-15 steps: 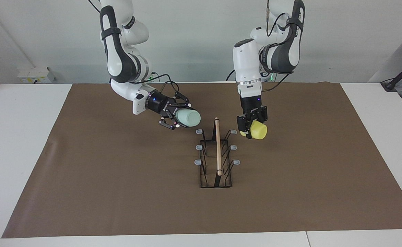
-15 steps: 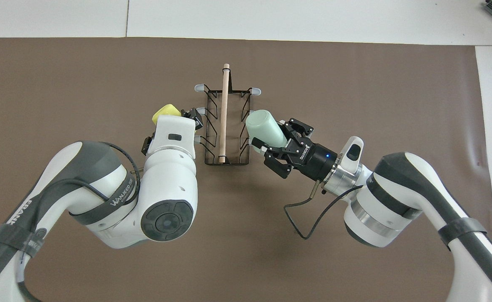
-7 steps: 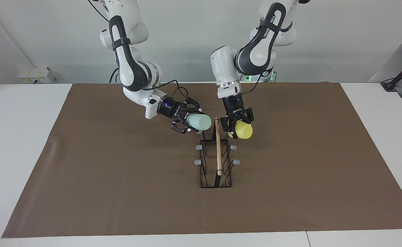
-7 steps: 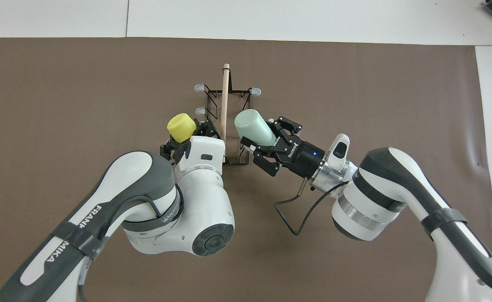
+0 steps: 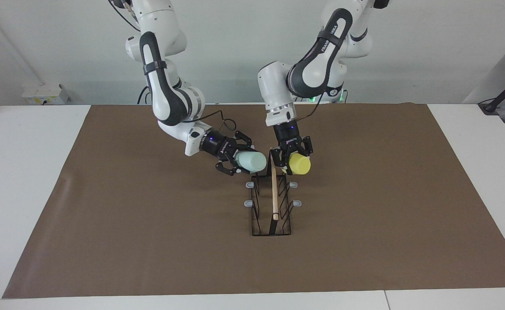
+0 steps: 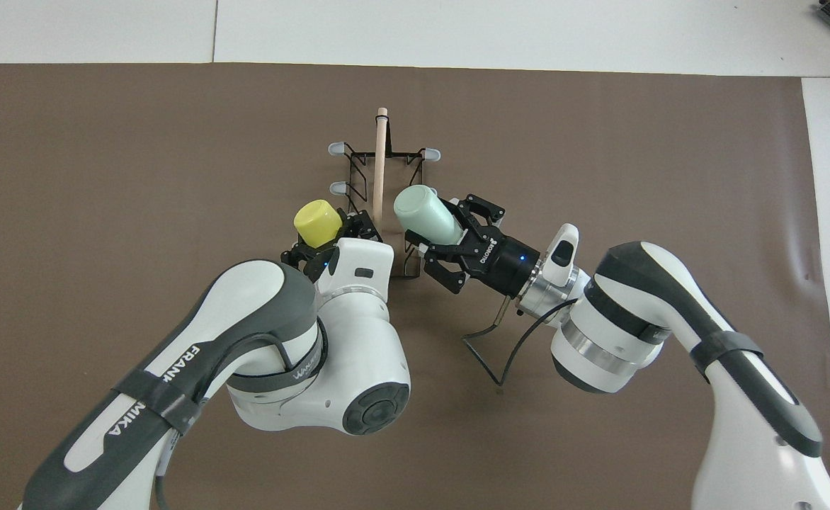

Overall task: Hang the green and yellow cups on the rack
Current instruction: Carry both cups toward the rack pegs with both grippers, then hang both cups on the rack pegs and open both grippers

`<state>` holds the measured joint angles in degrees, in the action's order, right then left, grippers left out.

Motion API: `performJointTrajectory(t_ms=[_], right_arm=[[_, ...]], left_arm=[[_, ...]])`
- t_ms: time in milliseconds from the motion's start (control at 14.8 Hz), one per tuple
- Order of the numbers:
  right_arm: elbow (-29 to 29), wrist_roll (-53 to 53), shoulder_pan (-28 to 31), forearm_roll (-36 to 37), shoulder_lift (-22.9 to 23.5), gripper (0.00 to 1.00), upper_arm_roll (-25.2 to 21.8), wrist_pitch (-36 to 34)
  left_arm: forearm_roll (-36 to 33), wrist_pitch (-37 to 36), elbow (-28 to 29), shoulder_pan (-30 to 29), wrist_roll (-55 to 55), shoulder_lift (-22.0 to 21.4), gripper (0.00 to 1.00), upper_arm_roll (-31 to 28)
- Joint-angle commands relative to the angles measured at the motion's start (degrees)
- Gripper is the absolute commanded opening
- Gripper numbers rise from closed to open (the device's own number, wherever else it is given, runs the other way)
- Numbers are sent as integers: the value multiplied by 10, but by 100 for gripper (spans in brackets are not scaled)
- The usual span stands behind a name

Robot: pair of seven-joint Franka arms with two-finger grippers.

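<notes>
Both arms have edged closer to the rack [image 5: 271,206] since half a second ago. The left gripper [image 5: 293,160] clamps the yellow cup [image 5: 299,164], the right gripper [image 5: 239,162] the green cup [image 5: 251,161], both over the rack's robot end. Only the facing view shows both cups lifted; overhead, their closed bottoms [image 6: 318,220] [image 6: 413,208] hide any contents.

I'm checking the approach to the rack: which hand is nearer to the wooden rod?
Left, narrowly. The left hand, holding the yellow cup, is right beside the wooden rod at the rack's robot end; the right hand with the green cup sits slightly farther off.
</notes>
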<state>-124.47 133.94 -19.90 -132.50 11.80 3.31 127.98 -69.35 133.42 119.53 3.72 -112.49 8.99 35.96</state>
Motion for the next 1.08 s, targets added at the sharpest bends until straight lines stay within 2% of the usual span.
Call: performJointTrajectory(t_ms=[0, 68, 405, 473, 878, 1014], right_arm=[[6, 56, 4, -40, 27, 0, 3, -23], [5, 77, -2, -57, 37, 0, 3, -30], [3, 84, -3, -62, 42, 0, 4, -20], [2, 84, -3, -62, 42, 99, 3, -19], [2, 78, 2, -62, 27, 100, 3, -18], [3, 67, 6, -50, -5, 100, 3, 38]], left_arm=[[-1, -14, -13, 9, -3, 23, 88, 10], [0, -14, -13, 8, 0, 23, 100, 10], [33, -13, -40, 1, 41, 21, 100, 10], [54, -13, -45, -4, 69, 19, 100, 10], [209, -14, -95, -28, 252, 13, 100, 4], [241, -12, -113, -30, 278, 20, 100, 3]])
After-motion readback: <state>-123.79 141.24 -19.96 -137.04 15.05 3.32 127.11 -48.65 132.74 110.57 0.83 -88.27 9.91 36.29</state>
